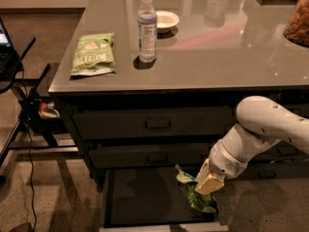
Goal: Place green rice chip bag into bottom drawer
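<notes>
The green rice chip bag [194, 192] hangs crumpled below my gripper [206, 183], over the right side of the open bottom drawer [145, 197]. The gripper is shut on the bag's upper part, just above the drawer's dark floor. The drawer is pulled out, with a pale front rim [159, 227] at the bottom. My white arm [260, 134] reaches in from the right, in front of the cabinet.
A duller olive-green bag [93, 53], a water bottle [147, 27] and a small white bowl [165, 19] sit on the grey counter [217, 57]. Two shut drawers with bar handles [158, 124] are above. A black stand with cables [29, 110] is at left.
</notes>
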Robot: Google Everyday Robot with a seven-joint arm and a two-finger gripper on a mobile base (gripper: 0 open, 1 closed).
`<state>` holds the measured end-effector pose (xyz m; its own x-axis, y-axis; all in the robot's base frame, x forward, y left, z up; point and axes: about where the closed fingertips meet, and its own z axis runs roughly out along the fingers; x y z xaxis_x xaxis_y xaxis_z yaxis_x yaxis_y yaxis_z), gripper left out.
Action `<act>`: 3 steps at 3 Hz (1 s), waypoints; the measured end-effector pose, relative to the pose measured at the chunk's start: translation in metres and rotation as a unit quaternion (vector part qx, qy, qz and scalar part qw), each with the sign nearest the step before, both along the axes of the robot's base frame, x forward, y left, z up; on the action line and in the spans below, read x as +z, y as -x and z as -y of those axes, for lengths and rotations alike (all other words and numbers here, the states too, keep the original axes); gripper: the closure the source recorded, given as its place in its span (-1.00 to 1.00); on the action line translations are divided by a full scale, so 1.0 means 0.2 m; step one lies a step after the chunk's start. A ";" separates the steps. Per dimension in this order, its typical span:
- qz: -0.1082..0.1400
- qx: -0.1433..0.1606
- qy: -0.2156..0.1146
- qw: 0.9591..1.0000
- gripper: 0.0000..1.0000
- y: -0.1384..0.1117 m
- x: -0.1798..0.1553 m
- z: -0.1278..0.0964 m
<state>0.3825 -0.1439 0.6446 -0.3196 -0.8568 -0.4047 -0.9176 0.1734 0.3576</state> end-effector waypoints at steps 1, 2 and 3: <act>-0.009 -0.015 -0.021 1.000 1.00 0.00 -0.12 -0.02; -0.033 -0.043 -0.045 0.998 1.00 -0.05 -0.33 -0.06; -0.052 -0.066 -0.067 0.994 1.00 -0.12 -0.51 -0.11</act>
